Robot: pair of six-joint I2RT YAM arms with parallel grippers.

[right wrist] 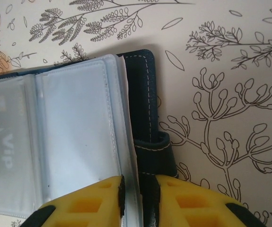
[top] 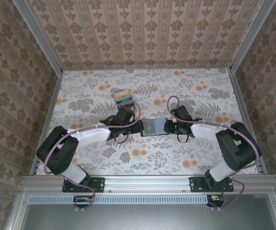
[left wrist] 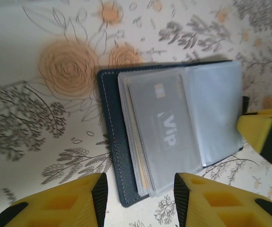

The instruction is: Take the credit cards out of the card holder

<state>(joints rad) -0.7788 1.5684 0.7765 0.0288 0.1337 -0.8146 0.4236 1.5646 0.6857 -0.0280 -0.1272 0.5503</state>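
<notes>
Mid-table the card holder lies open. At its 9 o'clock the left gripper has its jaws spread across the cover's edge. At 3 o'clock the right gripper is closing on the opposite navy cover. A grey VIP card sits sleeved inside, so that one's left to pull. Farther back, at 11 o'clock, lies a small pile of cards, tan and teal, probably out already.

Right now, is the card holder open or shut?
Open: card holder lies spread flat, clear sleeves exposed, grey VIP card inside one.
</notes>
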